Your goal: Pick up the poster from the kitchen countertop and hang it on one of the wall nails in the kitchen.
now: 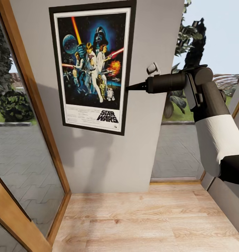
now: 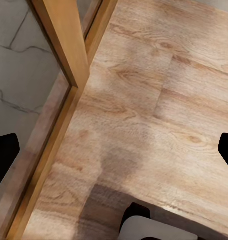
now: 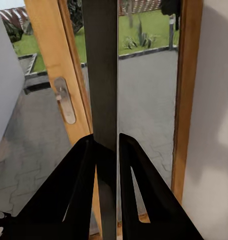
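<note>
The poster is being held up in front of the light grey wall, its right edge being clamped between the closed fingers of the right gripper. The left gripper is being kept spread apart over the wood floor.

From my head camera, the upright black-framed Star Wars film poster is held up in front of the plain light grey wall, and its top edge nearly meets the picture's top edge. My black right gripper narrows to a dark tip at the poster's right edge, too small there to show any gap. In my left wrist camera, my black left gripper fingers are cut off by both side edges.
</note>
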Robot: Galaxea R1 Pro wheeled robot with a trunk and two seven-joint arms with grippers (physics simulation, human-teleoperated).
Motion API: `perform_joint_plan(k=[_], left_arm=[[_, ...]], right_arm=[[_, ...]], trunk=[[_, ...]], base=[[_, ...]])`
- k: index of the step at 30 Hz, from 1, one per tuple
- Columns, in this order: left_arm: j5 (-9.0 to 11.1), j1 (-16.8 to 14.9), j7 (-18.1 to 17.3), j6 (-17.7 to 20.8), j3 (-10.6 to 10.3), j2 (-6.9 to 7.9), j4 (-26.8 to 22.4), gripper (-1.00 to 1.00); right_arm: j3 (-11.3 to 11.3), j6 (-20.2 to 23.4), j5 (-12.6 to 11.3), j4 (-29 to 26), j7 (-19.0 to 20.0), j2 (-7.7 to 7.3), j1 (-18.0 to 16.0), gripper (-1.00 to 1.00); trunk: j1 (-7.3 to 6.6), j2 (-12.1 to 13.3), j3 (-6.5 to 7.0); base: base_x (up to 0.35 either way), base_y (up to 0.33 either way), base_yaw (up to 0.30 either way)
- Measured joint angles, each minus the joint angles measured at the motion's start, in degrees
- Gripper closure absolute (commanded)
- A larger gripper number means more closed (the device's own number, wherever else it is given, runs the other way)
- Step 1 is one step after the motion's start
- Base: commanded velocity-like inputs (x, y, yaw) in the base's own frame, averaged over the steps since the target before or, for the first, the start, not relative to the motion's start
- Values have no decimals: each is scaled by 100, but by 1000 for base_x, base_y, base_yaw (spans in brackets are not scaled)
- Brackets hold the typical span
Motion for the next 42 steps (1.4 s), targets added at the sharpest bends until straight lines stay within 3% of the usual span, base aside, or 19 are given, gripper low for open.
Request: perform_joint_plan(k=[22,42], left_arm=[[0,0,-5,0,2,0,-6,-100],[0,0,-6,0,7,0,-9,-100]], right_arm=[[18,-9,-16,-13,10,2,6,100],[16,-17,-20,-7,10,2,7,100]], trunk=[[0,0,7],[0,-1,181]], base=[[41,46,0],[0,0,0]])
